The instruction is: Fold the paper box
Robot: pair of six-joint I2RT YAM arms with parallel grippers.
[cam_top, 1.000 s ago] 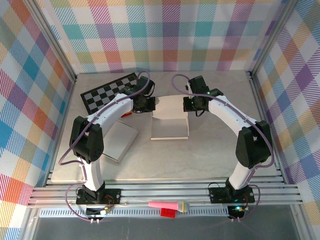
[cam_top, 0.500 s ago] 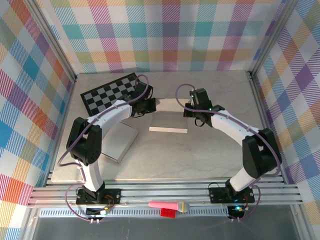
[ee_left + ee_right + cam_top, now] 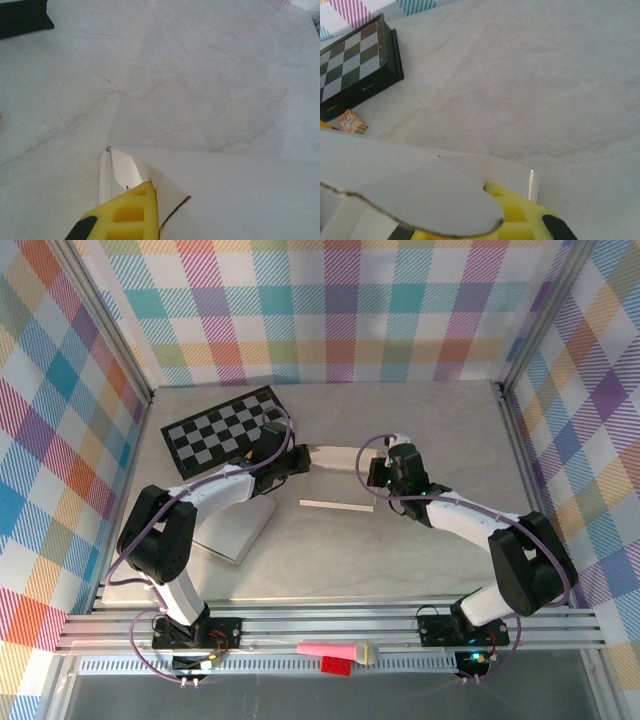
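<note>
White paper box (image 3: 337, 503) sits centre of the worktop (image 3: 440, 420), nearer its far edge. Our left hand (image 3: 303, 458) and right hand (image 3: 373, 472) each pinch one end. Mid-fold, we judge; next, the back panel tips up and forward.

Reference point: the white paper box (image 3: 335, 455), mid-table.

- **In front of it:** the grey marbled table (image 3: 350, 560) is open to the near edge.
- **Behind it:** passage is open to the plaid back wall (image 3: 330, 310).
- **Left of it:** the white left arm (image 3: 225, 485) and a flat pale rectangular slab (image 3: 235, 530) obstruct.
- **Behind-left:** a black-and-white chessboard (image 3: 222, 425) stands with a small wooden block (image 3: 352, 121) beside it.
- **Right of it:** the white right arm (image 3: 460, 515) crosses.
</note>
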